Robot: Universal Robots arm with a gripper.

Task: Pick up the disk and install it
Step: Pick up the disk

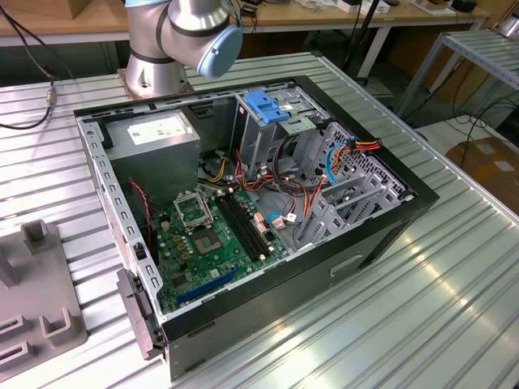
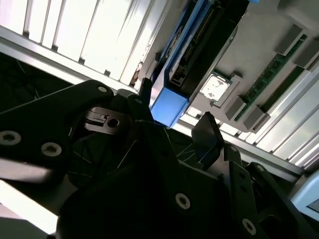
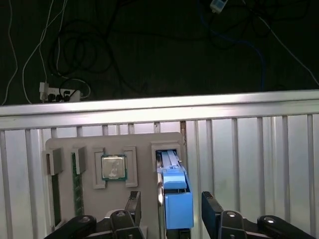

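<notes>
The disk (image 3: 174, 191) stands on edge in a slot of a grey holder tray (image 3: 142, 142), its bright blue carrier end facing me. In the second wrist view the disk (image 2: 172, 102) shows its blue end and dark body. My gripper (image 3: 173, 211) is open and straddles the disk. One black finger (image 3: 133, 205) sits to one side and the other to the opposite side, each with a small gap to the blue carrier. In the second wrist view the gripper (image 2: 175, 112) brackets the blue end the same way.
An open computer case (image 1: 389, 235) lies on the ribbed metal table (image 1: 422, 324), with a grey drive cage topped by a blue bracket (image 1: 266, 105). The arm's base (image 1: 174, 40) stands behind it. The holder tray also carries a processor chip (image 3: 113, 167) and memory sticks (image 3: 77, 177).
</notes>
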